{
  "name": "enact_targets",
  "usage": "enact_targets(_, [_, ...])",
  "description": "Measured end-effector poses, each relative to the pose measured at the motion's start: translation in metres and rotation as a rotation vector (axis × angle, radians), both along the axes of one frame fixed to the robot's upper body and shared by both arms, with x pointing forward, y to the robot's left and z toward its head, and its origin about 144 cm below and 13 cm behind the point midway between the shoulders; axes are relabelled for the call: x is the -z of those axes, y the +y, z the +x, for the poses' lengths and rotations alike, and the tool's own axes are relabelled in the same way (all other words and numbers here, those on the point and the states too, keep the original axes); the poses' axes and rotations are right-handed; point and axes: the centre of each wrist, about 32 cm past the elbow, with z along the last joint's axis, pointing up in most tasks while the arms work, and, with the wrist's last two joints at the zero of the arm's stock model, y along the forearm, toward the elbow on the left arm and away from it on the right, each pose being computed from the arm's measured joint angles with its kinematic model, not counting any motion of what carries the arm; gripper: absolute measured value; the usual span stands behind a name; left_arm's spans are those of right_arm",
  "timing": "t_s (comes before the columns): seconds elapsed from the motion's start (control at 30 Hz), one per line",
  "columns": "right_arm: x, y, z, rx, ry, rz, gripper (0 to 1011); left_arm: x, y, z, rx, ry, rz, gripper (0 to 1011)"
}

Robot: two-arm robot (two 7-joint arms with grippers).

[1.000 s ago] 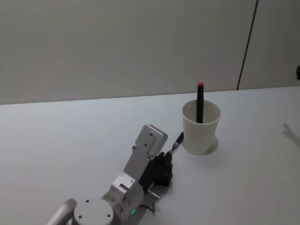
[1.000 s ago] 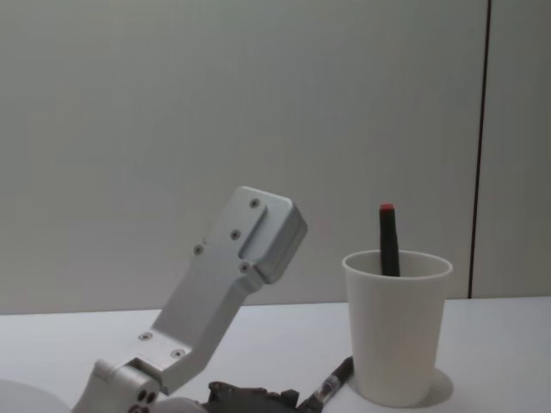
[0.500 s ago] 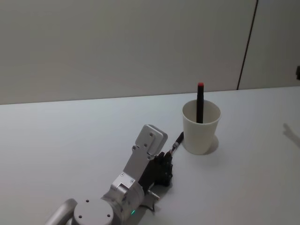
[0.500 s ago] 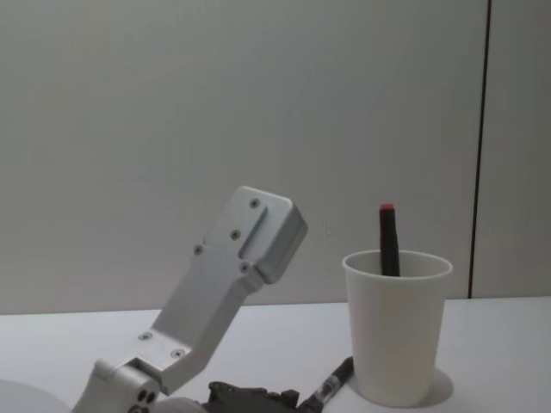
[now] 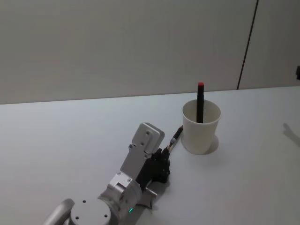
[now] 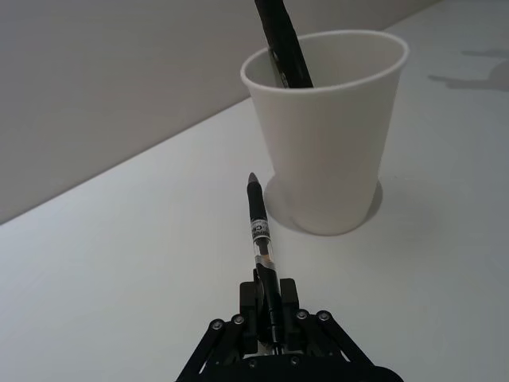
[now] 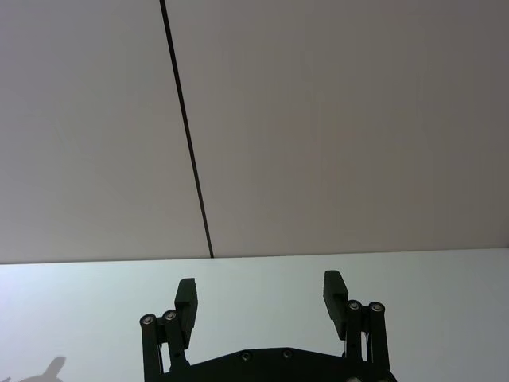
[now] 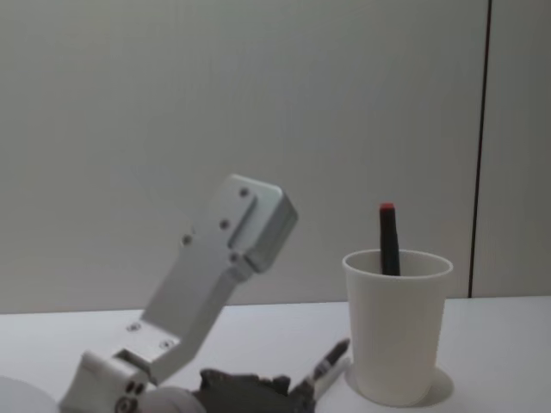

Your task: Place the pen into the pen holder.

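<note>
Nearest the robot, low over the plain white tabletop (image 5: 61, 140), the left gripper (image 6: 269, 298) has its fingers clamped on the rear of the slim black pen with a clear barrel section (image 6: 258, 227). Its tip, seemingly just off the surface, points past the left side of the white paper cup pen holder (image 6: 326, 143). Lift above the rolled rim, tip the point down, and lower it clear of the black red-capped marker (image 5: 200, 101) inside. The right gripper (image 7: 261, 296) idles facing the far wall, fingers apart.
</note>
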Motion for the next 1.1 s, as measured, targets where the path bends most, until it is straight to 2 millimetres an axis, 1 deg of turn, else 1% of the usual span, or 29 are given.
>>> enact_targets(0.23, [0.0, 0.0, 0.0, 0.0, 0.0, 0.0, 1001, -0.01, 0.005, -0.002, -0.027, -0.075, -0.01, 177])
enact_targets(0.5, [0.0, 0.0, 0.0, 0.0, 0.0, 0.0, 1001, -0.028, 0.012, -0.006, -0.062, -0.179, -0.02, 177])
enact_targets(0.67, [0.0, 0.0, 0.0, 0.0, 0.0, 0.0, 1001, -0.045, 0.017, -0.009, -0.089, -0.267, -0.028, 178])
enact_targets(0.7, [0.0, 0.0, 0.0, 0.0, 0.0, 0.0, 1002, -0.045, 0.017, -0.009, -0.089, -0.267, -0.028, 178])
enact_targets(0.83, [0.0, 0.0, 0.0, 0.0, 0.0, 0.0, 1002, -0.058, 0.021, -0.012, -0.108, -0.326, -0.034, 178])
enact_targets(1.1, [0.0, 0.0, 0.0, 0.0, 0.0, 0.0, 1001, -0.071, 0.026, -0.015, -0.129, -0.386, -0.04, 178])
